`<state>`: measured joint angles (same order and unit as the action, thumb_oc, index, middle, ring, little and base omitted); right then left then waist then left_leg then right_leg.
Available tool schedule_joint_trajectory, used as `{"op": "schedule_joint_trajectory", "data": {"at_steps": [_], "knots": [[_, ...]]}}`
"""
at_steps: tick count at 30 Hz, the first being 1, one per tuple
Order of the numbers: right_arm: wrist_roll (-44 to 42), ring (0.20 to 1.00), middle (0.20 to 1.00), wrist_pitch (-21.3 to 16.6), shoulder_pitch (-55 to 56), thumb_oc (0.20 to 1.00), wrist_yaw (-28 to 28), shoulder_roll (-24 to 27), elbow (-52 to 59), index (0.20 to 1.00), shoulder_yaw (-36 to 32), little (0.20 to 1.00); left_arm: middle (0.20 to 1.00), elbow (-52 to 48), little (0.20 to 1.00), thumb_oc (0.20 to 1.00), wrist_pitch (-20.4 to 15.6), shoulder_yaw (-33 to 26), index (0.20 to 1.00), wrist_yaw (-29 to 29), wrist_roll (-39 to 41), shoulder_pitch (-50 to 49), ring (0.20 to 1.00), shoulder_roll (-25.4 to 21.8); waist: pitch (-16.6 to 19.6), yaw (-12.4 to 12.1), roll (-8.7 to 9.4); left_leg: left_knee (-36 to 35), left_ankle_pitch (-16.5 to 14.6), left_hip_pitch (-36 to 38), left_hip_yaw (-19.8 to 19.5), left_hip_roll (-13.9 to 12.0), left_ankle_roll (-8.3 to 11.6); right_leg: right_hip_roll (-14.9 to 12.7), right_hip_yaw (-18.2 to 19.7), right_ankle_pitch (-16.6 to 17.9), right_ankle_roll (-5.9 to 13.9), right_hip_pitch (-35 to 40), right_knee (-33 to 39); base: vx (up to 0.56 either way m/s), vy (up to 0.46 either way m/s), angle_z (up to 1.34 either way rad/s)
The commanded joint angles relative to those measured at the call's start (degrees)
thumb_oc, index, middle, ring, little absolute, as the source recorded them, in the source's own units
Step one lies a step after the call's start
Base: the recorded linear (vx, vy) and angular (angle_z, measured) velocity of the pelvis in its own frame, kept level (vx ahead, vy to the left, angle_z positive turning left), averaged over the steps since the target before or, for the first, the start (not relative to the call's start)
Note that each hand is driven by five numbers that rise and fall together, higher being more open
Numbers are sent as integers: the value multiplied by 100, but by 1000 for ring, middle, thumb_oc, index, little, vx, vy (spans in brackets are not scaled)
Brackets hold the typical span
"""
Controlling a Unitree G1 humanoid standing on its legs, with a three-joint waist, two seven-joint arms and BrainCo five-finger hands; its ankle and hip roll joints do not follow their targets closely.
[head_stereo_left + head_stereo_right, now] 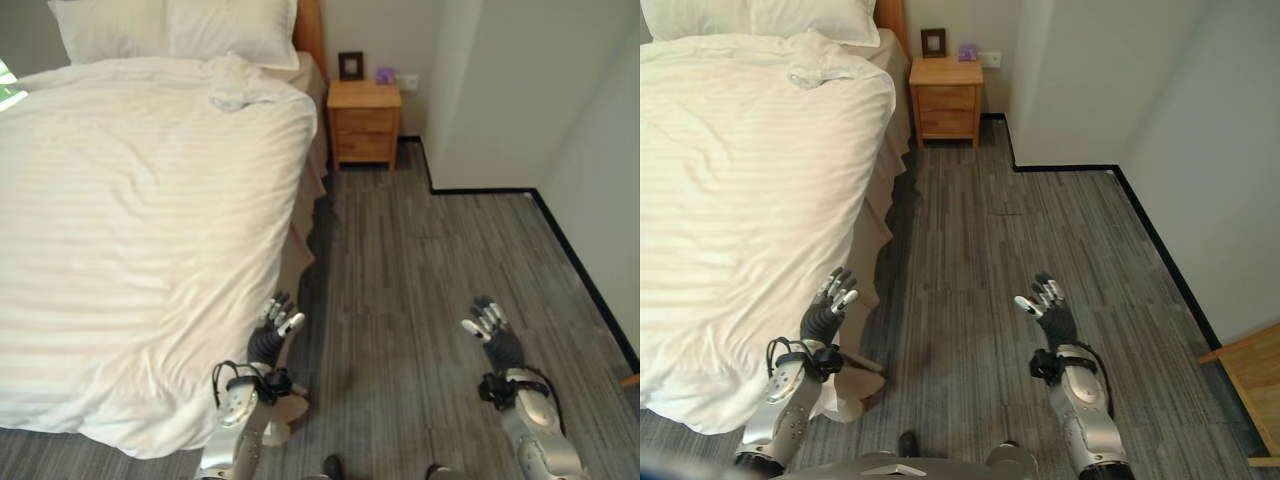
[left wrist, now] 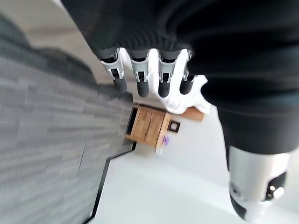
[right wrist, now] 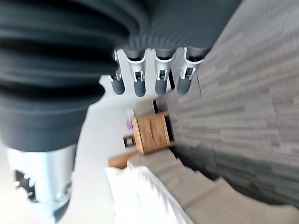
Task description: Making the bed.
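Both hands are empty, fingers straight and relaxed, held out over the grey plank floor (image 1: 420, 290) beside the bed.

Left hand (image 1: 276, 322) sits nearest the bed's foot corner, just beside the hanging edge of the duvet (image 1: 130, 230); can't tell whether it touches. Fingers (image 2: 140, 77) are extended in its wrist view, gripping nothing. Right hand (image 1: 1048, 300) is well apart from the bed, over open floor, fingers (image 3: 161, 77) straight as well.

The duvet is white with faint stripes, spread across the mattress and draping over the near corner and floor-side edge. Below it on that side a beige bed skirt (image 1: 880, 215) hangs in folds to the floor.

Farther up, the duvet's top corner is bunched and rumpled (image 1: 235, 88) just short of the pillows (image 1: 200, 28), two of them, white, lying side by side against the wooden headboard (image 1: 310, 30).

Beyond the bed, a wooden nightstand (image 1: 365, 122) with drawers stands against the wall, carrying a small dark frame (image 1: 351, 66) and a small purple item (image 1: 385, 75). White walls with black skirting run along the far side.
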<state>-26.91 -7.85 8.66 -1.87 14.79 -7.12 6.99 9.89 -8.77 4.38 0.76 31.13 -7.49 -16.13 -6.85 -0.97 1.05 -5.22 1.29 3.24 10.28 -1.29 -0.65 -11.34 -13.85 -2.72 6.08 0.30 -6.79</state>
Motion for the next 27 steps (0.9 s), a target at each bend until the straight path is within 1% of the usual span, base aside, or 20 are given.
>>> {"op": "schedule_joint_trajectory", "data": {"at_steps": [1, 7, 8, 9, 11, 12, 13, 15, 16, 17, 18, 19, 20, 21, 22, 23, 24, 25, 26, 27], "knots": [[179, 1000, 1000, -252, -221, 1000, 113, 88, 273, 1000, -175, 1000, 1000, -5, 1000, 1000, -310, -120, 1000, -74, -116, 82, 1000, -96, 120, -68, 179, 402, -171, -67, -445, 44, 151, 340, 141, 188, 116, 207, 530, 211, -68, 15], [146, 1000, 1000, -335, -329, 1000, -47, 189, 207, 1000, -381, 1000, 1000, -61, 1000, 1000, -261, -93, 1000, -12, -6, 125, 1000, -46, 146, -32, 164, 441, -311, -13, -486, 63, 133, 334, 20, 75, 105, 388, 597, 162, 10, 23], [159, 1000, 1000, -341, -326, 1000, -9, 219, 238, 1000, -401, 1000, 1000, -95, 1000, 1000, -257, -102, 1000, -10, -20, 188, 1000, -87, 104, -13, 123, 420, -359, -20, -457, 68, 58, 251, 65, 11, 146, 103, 83, 83, 179, -7], [251, 1000, 1000, -314, -334, 1000, 64, 275, 275, 1000, -376, 1000, 1000, -114, 1000, 1000, -299, -101, 1000, -1, -79, 270, 1000, -153, -13, 18, 85, 357, -467, 5, -332, 114, -104, 77, 225, 383, 419, -670, -1204, 92, 216, -41], [227, 1000, 1000, -323, -149, 1000, 120, 195, 324, 1000, -464, 1000, 1000, -160, 1000, 1000, -362, -91, 1000, 71, -252, 382, 1000, -241, -257, 238, -46, 115, -567, 395, -282, 25, -166, 85, 483, 736, 634, -1541, -2619, 342, 161, -91], [188, 1000, 1000, -317, -65, 1000, 125, 120, 332, 1000, -532, 1000, 1000, -200, 1000, 1000, -377, -109, 1000, 79, -342, 403, 1000, -301, -271, 316, -52, 57, -644, 614, -223, -15, -108, -62, 342, 726, 599, -1714, -2437, 747, -22, -65], [112, 1000, 1000, -335, 6, 1000, 109, 96, 355, 1000, -644, 1000, 1000, -295, 1000, 1000, -404, -131, 1000, 48, -336, 460, 1000, -374, -285, 482, -28, 22, -814, 932, -171, -117, 60, -205, 188, 720, 555, -1777, -1514, 773, -123, -2], [100, 1000, 1000, -413, 123, 1000, 64, 83, 391, 1000, -753, 1000, 1000, -353, 1000, 1000, -503, -172, 1000, 68, -323, 541, 1000, -405, -330, 705, 39, 22, -948, 1231, -205, -252, 300, -205, 309, 924, 610, -2010, -315, 605, -162, 5], [103, 1000, 1000, -411, 129, 1000, 62, 83, 396, 1000, -751, 1000, 1000, -350, 1000, 1000, -506, -172, 1000, 67, -323, 539, 1000, -404, -334, 703, 4, 22, -965, 1248, -197, -292, 308, -161, 282, 959, 611, -1951, -234, 687, -229, 13], [447, 1000, 1000, -421, 363, 1000, 84, 139, 563, 1000, -827, 1000, 1000, -405, 1000, 1000, -586, -251, 1000, 168, -578, 563, 1000, -467, -286, 891, 8, 22, -948, 1544, -191, -574, 543, -78, 394, 1221, 709, -2085, 524, 813, -283, 22], [846, 1000, 1000, -438, 510, 1000, 139, 265, 647, 1000, -848, 1000, 1000, -450, 1000, 1000, -626, -307, 1000, 208, -655, 549, 1000, -448, -262, 952, 39, 159, -777, 1664, -204, -690, 634, -84, 411, 1388, 747, -2184, 479, 949, -365, 43], [828, 1000, 1000, -389, 622, 1000, 146, 287, 756, 1000, -867, 1000, 1000, -506, 1000, 1000, -609, -262, 1000, 130, -601, 479, 1000, -435, -244, 930, 4, 451, -550, 1551, -266, -841, 734, 1, 281, 1270, 665, -2019, 416, 643, -314, 43], [804, 1000, 1000, -455, 670, 1000, 208, 327, 733, 1000, -779, 1000, 1000, -509, 1000, 1000, -624, -254, 1000, 109, -542, 413, 1000, -374, -245, 925, 3, 1061, 33, 1410, -328, -1005, 839, 135, 240, 1247, 485, -1867, 321, 567, -360, 32], [651, 1000, 1000, -450, 659, 1000, 269, 316, 657, 1000, -709, 1000, 1000, -550, 1000, 1000, -593, -223, 1000, 39, -488, 355, 1000, -307, -222, 901, 39, 1883, 777, 1141, -389, -1155, 844, 344, 211, 1131, 279, -1588, 333, 669, -476, 13], [580, 1000, 1000, -436, 647, 1000, 243, 324, 591, 1000, -673, 1000, 1000, -558, 1000, 1000, -526, -154, 1000, -10, -428, 331, 1000, -279, -222, 847, 128, 2810, 1173, 666, -506, -1269, 718, 488, 243, 940, 36, -1320, 316, 726, -583, 18], [489, 1000, 1000, -447, 575, 1000, 173, 344, 599, 1000, -664, 1000, 1000, -623, 1000, 1000, -473, -189, 1000, -27, -339, 285, 1000, -287, -237, 790, 239, 3800, 1395, 287, -432, -1428, 665, 601, 180, 735, -205, -1054, 334, 487, -416, 47], [489, 1000, 1000, -447, 571, 1000, 173, 341, 597, 1000, -663, 1000, 1000, -626, 1000, 1000, -470, -192, 1000, -28, -338, 286, 1000, -291, -227, 806, 244, 3825, 1396, 247, -454, -1425, 665, 594, 166, 745, -210, -1067, 342, 470, -411, 50], [330, 1000, 1000, -488, 500, 1000, 118, 339, 646, 1000, -686, 1000, 1000, -696, 1000, 1000, -418, -183, 1000, -97, -195, 259, 1000, -290, -313, 673, 311, 4439, 1300, -166, -294, -1578, 577, 736, 156, 545, -403, -722, 432, 226, -194, 2], [330, 1000, 1000, -488, 500, 1000, 118, 339, 646, 1000, -686, 1000, 1000, -696, 1000, 1000, -418, -183, 1000, -97, -195, 259, 1000, -290, -313, 673, 311, 4439, 1300, -166, -294, -1578, 577, 736, 156, 545, -403, -722, 432, 685, -417, -45], [203, 1000, 1000, -513, 290, 1000, -15, 437, 611, 1000, -744, 1000, 1000, -758, 1000, 1000, -342, -68, 1000, -198, -127, 176, 1000, -304, -470, 326, 497, 5315, 752, -1050, -433, -1112, 420, 738, 341, 308, -511, -125, 652, 450, -221, -65]]}}
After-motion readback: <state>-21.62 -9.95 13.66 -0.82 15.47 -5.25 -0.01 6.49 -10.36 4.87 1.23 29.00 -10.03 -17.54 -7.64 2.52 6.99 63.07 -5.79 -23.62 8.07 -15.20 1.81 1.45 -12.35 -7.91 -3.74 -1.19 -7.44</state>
